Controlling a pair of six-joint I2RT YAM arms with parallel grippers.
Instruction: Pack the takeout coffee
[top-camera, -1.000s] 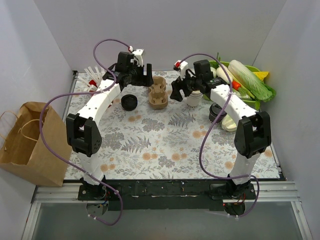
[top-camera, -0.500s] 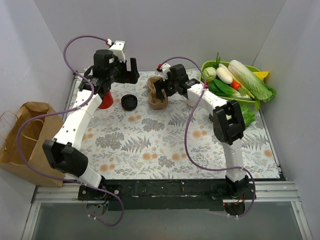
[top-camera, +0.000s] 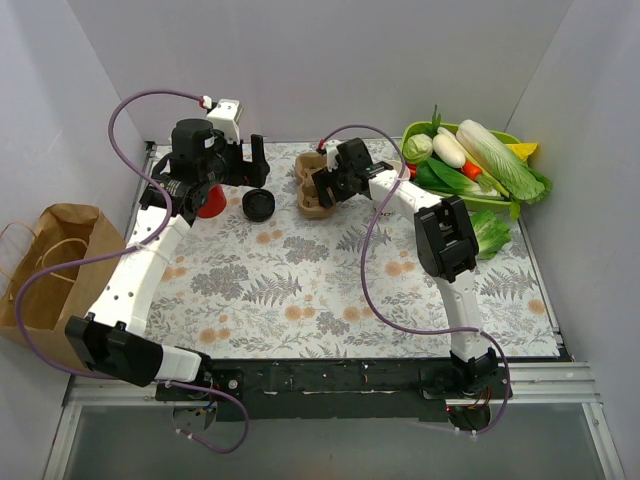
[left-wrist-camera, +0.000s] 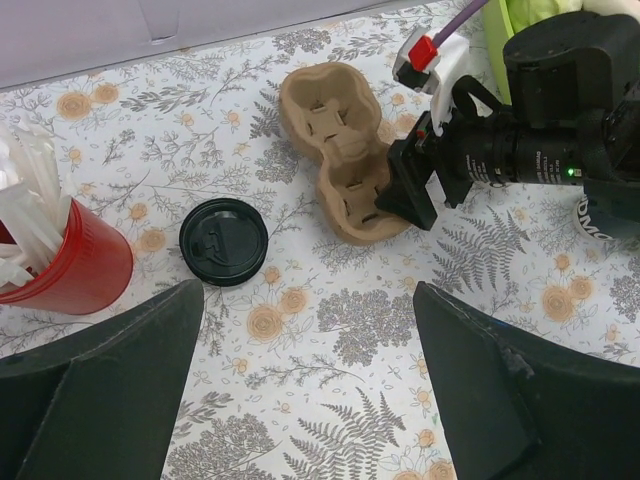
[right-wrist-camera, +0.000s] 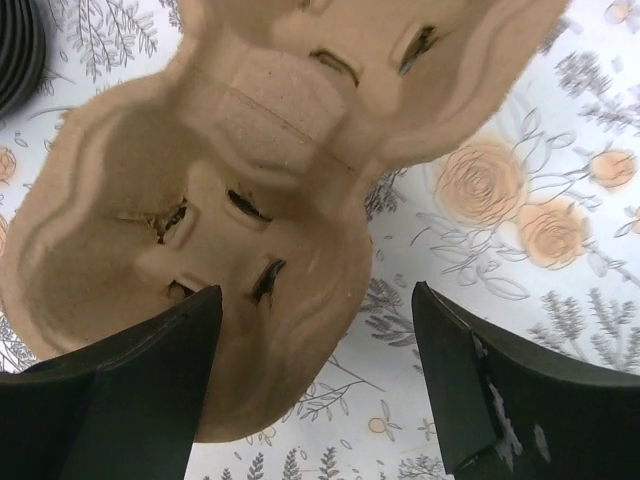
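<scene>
Right hand (right-wrist-camera: 315, 300) hangs open just over the pulp carrier (left-wrist-camera: 340, 150), gripping nothing; left hand (left-wrist-camera: 307, 295), also open & empty, is up left of carrier. The black lid (left-wrist-camera: 223, 241) lies on desk (top-camera: 300, 290) near carrier's left; cup we can't make out. We reckon step = grabbing carrier: next, pinch its rim gently.
</scene>
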